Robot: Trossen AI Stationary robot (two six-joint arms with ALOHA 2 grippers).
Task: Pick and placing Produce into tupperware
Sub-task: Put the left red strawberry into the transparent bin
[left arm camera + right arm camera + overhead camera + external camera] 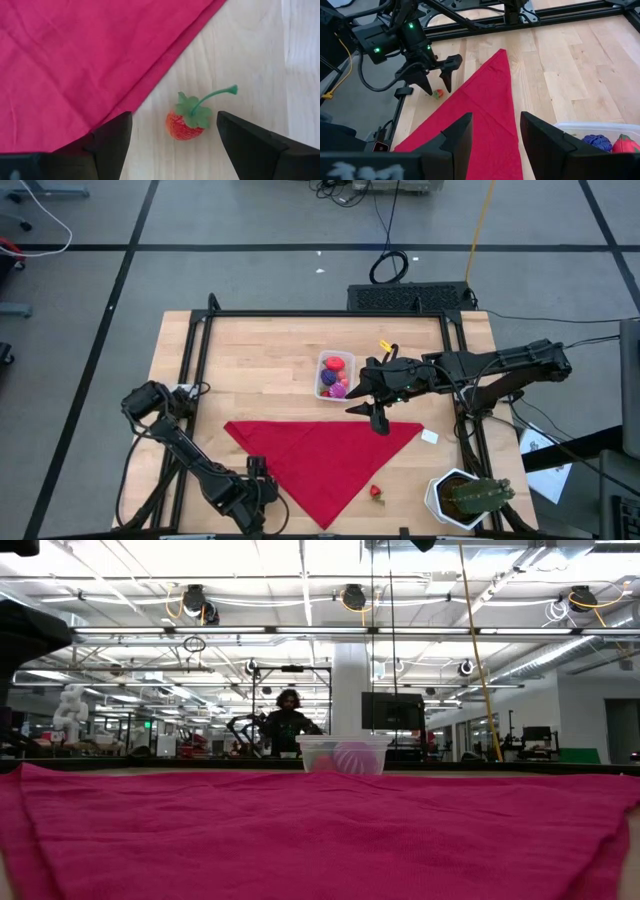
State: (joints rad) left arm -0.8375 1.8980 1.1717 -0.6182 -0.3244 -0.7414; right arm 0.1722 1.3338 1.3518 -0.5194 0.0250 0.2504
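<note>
A small red toy strawberry [185,122] with a green stem lies on the wood beside the red cloth's [325,460] near-left edge. My left gripper [174,117] is open, its fingers standing on either side of the berry without touching it; the right wrist view shows this too [436,86]. In the high view my left gripper [258,470] hides that berry. A second strawberry [376,492] lies near the cloth's near-right edge. The clear tub [335,375] holds red, purple and magenta produce [597,141]. My right gripper [365,418] hangs open and empty beside the tub.
A potted cactus in a white pot [465,498] stands at the near right corner. A small white card [429,437] lies right of the cloth, and a yellow tag [386,346] sits on my right arm's cable. Black frame rails [195,370] run along the table's sides. A person [287,720] stands far behind the table.
</note>
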